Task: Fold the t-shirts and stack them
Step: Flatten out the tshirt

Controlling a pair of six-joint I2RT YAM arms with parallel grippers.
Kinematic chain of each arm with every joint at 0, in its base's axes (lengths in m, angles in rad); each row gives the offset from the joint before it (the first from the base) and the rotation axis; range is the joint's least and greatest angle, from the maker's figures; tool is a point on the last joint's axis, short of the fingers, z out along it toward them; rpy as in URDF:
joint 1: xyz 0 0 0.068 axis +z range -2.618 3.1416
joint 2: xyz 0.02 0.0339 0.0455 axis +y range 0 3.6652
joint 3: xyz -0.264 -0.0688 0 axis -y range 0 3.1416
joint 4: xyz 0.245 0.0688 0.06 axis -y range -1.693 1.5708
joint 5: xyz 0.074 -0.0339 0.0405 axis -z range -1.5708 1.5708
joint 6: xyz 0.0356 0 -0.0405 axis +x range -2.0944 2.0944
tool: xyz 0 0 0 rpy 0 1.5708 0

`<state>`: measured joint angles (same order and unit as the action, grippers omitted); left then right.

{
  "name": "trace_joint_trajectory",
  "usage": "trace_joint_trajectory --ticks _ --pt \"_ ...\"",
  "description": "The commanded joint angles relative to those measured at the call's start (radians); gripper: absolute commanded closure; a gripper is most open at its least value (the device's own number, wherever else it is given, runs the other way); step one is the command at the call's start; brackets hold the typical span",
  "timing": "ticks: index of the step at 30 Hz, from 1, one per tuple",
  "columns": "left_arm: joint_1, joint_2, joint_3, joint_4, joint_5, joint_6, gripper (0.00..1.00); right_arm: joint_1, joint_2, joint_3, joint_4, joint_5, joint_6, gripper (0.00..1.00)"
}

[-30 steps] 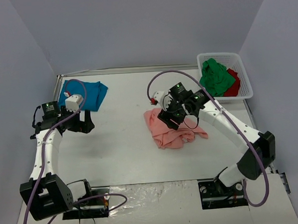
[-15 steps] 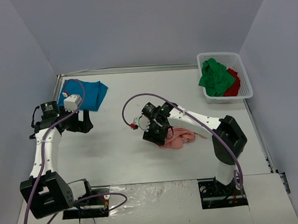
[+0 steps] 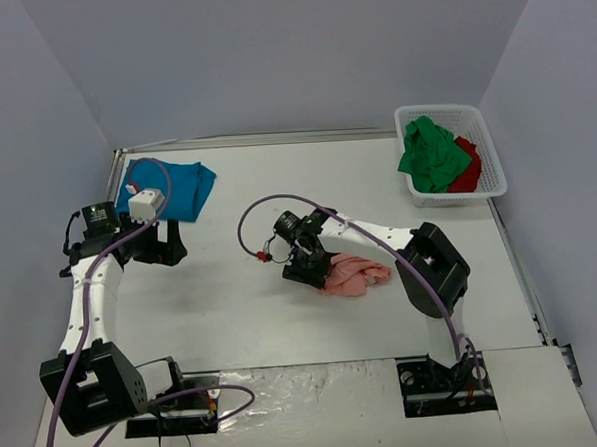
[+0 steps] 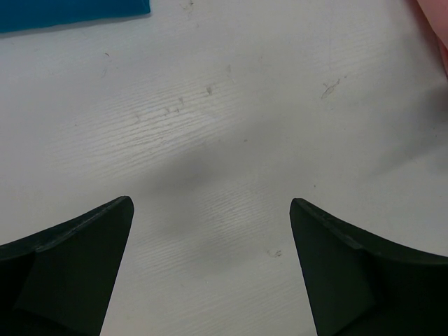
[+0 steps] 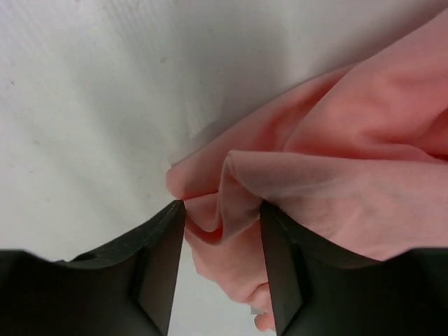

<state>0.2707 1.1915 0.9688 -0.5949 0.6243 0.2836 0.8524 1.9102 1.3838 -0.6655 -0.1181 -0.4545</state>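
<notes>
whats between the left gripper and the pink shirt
From the left gripper: bare table, then the right gripper closing on an edge of the pink shirt, seen in the top view.

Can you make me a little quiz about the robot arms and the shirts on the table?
1. True or false: the left gripper is holding the blue t-shirt.
2. Which shirt is the right gripper closing on? A. a green one B. the pink t-shirt C. a red one
3. Fill the gap: the green t-shirt and the red t-shirt lie in the white ____.

Key: 1. False, it is open over bare table. 2. B. 3. basket.
</notes>
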Motion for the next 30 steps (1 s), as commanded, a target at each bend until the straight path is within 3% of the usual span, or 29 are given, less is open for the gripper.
trace_joint_trajectory --ticks 1,2,3,4,11,18,22,25,30 --pt "0.007 -0.003 0.018 -0.005 0.018 0.017 0.06 0.005 0.026 0.056 -0.008 0.072 0.011 0.59" --pt "0.007 -0.004 0.019 -0.006 0.018 0.019 0.06 0.004 0.038 0.063 0.000 0.081 0.016 0.71" --pt "0.007 -0.006 0.018 -0.006 0.018 0.019 0.06 0.002 0.039 0.067 -0.002 0.087 0.019 0.93" --pt "0.009 -0.007 0.019 -0.006 0.021 0.017 0.06 0.002 0.039 0.076 -0.002 0.104 0.023 1.00" --pt "0.004 -0.004 0.021 -0.008 0.035 0.016 0.06 -0.029 -0.103 0.113 -0.006 0.208 0.034 1.00" --pt "-0.027 -0.026 0.044 -0.025 0.026 0.012 0.06 -0.339 -0.275 0.262 -0.003 0.137 0.000 1.00" --pt "-0.036 -0.047 0.054 -0.029 0.025 0.014 0.06 -0.450 -0.313 0.290 0.036 0.129 0.014 1.00" --pt "-0.073 -0.047 0.076 -0.048 0.017 0.028 0.06 -0.492 -0.327 0.259 0.105 0.173 0.054 1.00" --pt "-0.223 -0.003 0.125 -0.112 0.009 0.104 0.06 -0.526 -0.335 0.221 0.178 0.233 0.083 1.00"
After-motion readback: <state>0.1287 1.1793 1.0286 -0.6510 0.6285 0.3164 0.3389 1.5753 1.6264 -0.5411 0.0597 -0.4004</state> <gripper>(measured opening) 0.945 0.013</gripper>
